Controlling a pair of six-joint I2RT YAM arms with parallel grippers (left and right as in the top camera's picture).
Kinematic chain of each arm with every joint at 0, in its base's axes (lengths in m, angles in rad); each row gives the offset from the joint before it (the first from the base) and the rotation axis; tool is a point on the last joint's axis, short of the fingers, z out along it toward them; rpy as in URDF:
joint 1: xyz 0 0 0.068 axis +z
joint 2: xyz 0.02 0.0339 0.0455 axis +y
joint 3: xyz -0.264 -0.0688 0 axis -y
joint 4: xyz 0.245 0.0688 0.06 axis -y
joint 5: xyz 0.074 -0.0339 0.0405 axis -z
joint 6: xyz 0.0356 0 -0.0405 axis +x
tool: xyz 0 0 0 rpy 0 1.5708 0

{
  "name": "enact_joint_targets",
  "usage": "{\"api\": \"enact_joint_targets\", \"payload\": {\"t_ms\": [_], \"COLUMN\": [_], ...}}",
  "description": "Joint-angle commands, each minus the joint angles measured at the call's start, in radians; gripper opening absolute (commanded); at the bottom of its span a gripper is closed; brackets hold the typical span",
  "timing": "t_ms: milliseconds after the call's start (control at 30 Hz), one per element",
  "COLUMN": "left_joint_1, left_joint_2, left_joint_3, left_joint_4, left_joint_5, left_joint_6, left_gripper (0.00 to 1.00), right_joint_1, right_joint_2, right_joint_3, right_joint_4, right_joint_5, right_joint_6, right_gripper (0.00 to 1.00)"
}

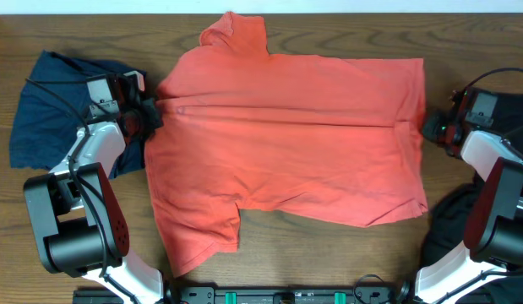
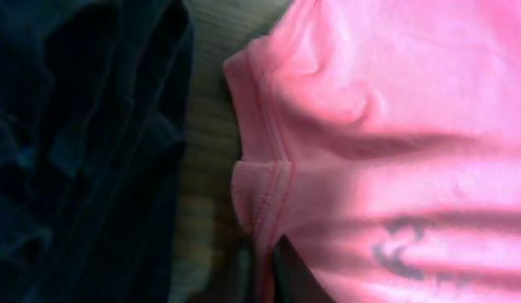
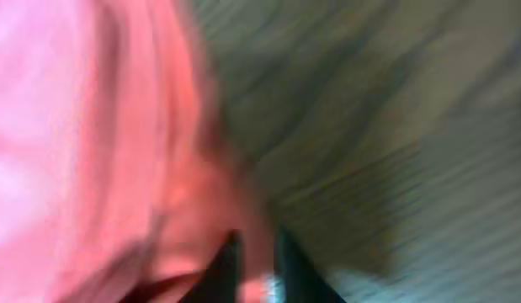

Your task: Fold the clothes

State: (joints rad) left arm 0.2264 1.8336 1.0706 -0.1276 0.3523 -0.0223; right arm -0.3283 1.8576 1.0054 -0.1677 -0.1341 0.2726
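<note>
Wooden table (image 1: 464, 34), bare along the far edge and at the near left corner. Coral-red T-shirt (image 1: 295, 143), spread flat across the middle, taking most of the width between the 2 arms; 1 long crease across it from left edge to right edge, 1 flap jutting at the far side and 1 at the near left corner.

Navy garment (image 1: 41, 110), crumpled at the far left, partly under the left arm, parted from the shirt's edge by a strip of bare wood in the left wrist view. Black garment (image 1: 447, 224), bunched at the near right, largely hidden behind the right arm.

Left gripper (image 1: 154, 116) at the shirt's left edge: narrow gap, stitched hem lying between the fingers (image 2: 289, 273); pinched or loose, cannot tell. Right gripper (image 1: 428, 128) at the shirt's right edge: narrow too, red cloth between its fingers (image 3: 298, 269), view too blurred to tell a grip.

Small dark logo (image 2: 403, 248) on the cloth just beside the left fingers.
</note>
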Motion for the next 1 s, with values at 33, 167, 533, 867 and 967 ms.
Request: {"api": "enact_joint_targets", "payload": {"t_ms": [33, 167, 533, 867, 967], "left_joint_1": [0.011, 0.011, -0.009, -0.128, -0.172], "left_joint_2": [-0.017, -0.029, -0.2, -0.281, -0.279], "left_joint_3": [0.022, 0.022, 0.022, 0.022, 0.022], "left_joint_4": [0.004, 0.004, -0.115, -0.387, -0.471], "left_joint_5": [-0.011, 0.058, 0.135, 0.134, 0.134], "left_joint_6": [-0.031, -0.032, -0.035, -0.023, 0.009], "left_gripper": [0.38, 0.43, 0.51, 0.52, 0.52], "right_joint_1": [-0.023, -0.035, -0.023, -0.051, -0.079], "right_joint_2": [0.0, -0.031, -0.043, -0.05, -0.07], "right_joint_3": [0.034, 0.035, 0.002, 0.003, 0.029], "right_joint_4": [-0.032, -0.084, -0.344, -0.347, -0.353], "right_joint_5": [0.01, 0.0, -0.158, 0.097, 0.064], "right_joint_6": [-0.05, -0.048, -0.036, 0.082, 0.08], "right_gripper": [0.47, 0.43, 0.3, 0.01, 0.21]}}
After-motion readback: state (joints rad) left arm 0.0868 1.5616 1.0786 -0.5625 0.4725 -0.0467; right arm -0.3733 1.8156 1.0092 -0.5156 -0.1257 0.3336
